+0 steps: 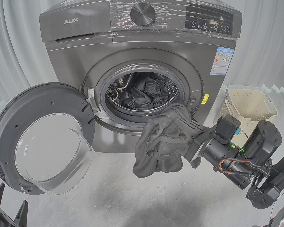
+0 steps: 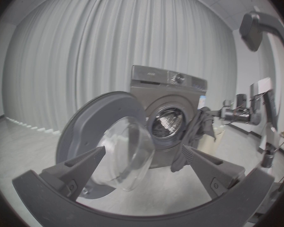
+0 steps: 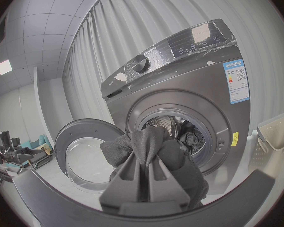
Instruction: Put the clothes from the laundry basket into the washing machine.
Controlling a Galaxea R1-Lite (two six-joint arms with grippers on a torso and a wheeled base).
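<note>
A grey front-loading washing machine (image 1: pixel 139 48) stands with its round door (image 1: pixel 41 136) swung wide to the left. Dark clothes (image 1: pixel 145 93) lie inside the drum. My right gripper (image 3: pixel 144 166) is shut on a dark grey garment (image 1: pixel 162 141), which hangs in a bunch just below and in front of the drum opening. The cream laundry basket (image 1: pixel 251 103) stands on the floor at the machine's right side. My left gripper (image 2: pixel 142 155) is open and holds nothing, low at the near left, well short of the open door (image 2: pixel 101 136).
The open door juts out over the floor at the left. Pale curtains hang behind the machine. Bare grey floor (image 1: pixel 116 196) lies in front of it.
</note>
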